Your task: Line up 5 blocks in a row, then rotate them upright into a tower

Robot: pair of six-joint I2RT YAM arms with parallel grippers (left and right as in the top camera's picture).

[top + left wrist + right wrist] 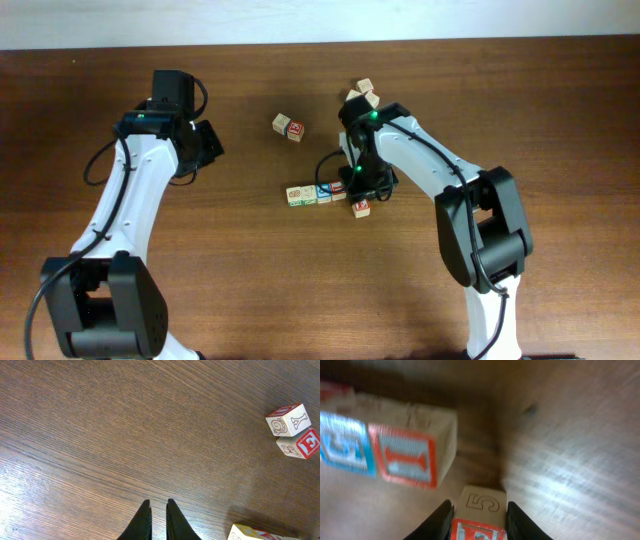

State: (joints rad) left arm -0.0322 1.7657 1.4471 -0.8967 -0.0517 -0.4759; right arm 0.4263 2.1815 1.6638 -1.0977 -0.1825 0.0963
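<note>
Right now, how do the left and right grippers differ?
The left gripper is shut on nothing; the right gripper is shut on a block marked 5. The left gripper hangs over bare table, apart from any block; the right gripper sits by the end of the block row. Both point downward.

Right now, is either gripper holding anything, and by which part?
The right gripper clamps the 5-marked block by two opposite sides; the left gripper holds nothing.

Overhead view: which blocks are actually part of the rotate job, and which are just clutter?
Job:
- row of pale-wood letter cubes, green, blue and red marked
- pale-wood cube marked 5, just off the row's end, in the right gripper

Lying about:
- plain-and-red pale-wood cube pair
- cluster of plain pale-wood cubes
</note>
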